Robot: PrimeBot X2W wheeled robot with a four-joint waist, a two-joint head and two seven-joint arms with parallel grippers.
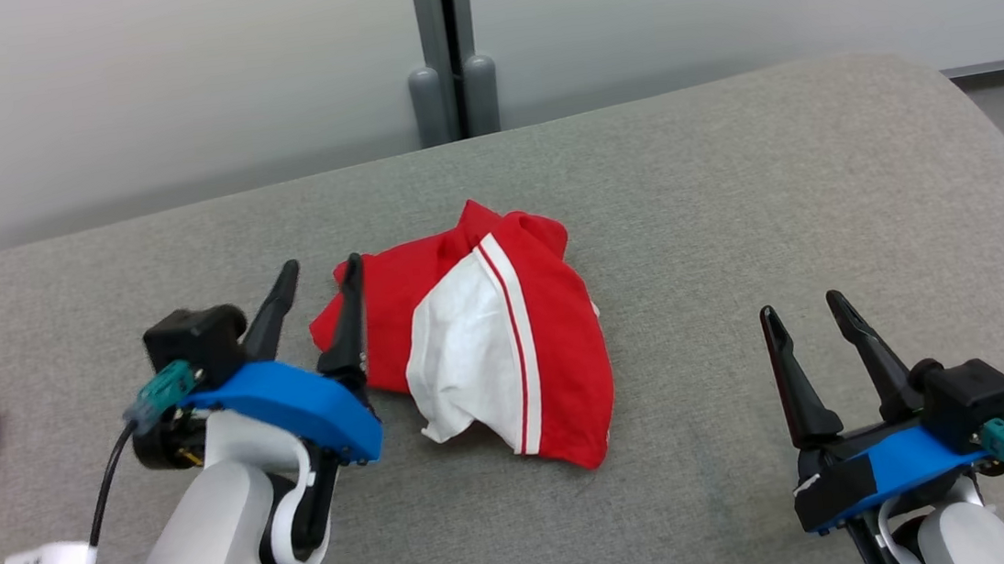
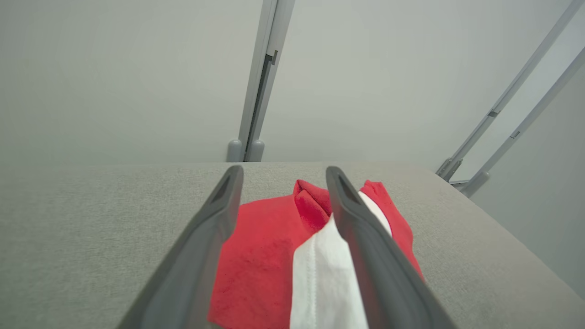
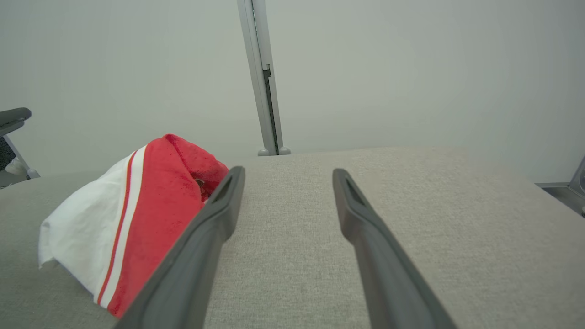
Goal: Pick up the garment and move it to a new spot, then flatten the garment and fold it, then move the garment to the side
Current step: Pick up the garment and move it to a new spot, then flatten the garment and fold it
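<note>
Left gripper [image 1: 322, 264] stands spread at the crumpled red-and-white cloth garment [image 1: 508, 346], in the middle of the grey fabric surface [image 1: 734, 204], likely to flatten it. Right gripper [image 1: 801, 304], spread too, waits apart.

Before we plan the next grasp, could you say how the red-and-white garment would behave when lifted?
The garment lies crumpled in soft folds, so it would probably droop and unfold. It looks thin, so likely light. The woven grey surface may resist sliding.
</note>
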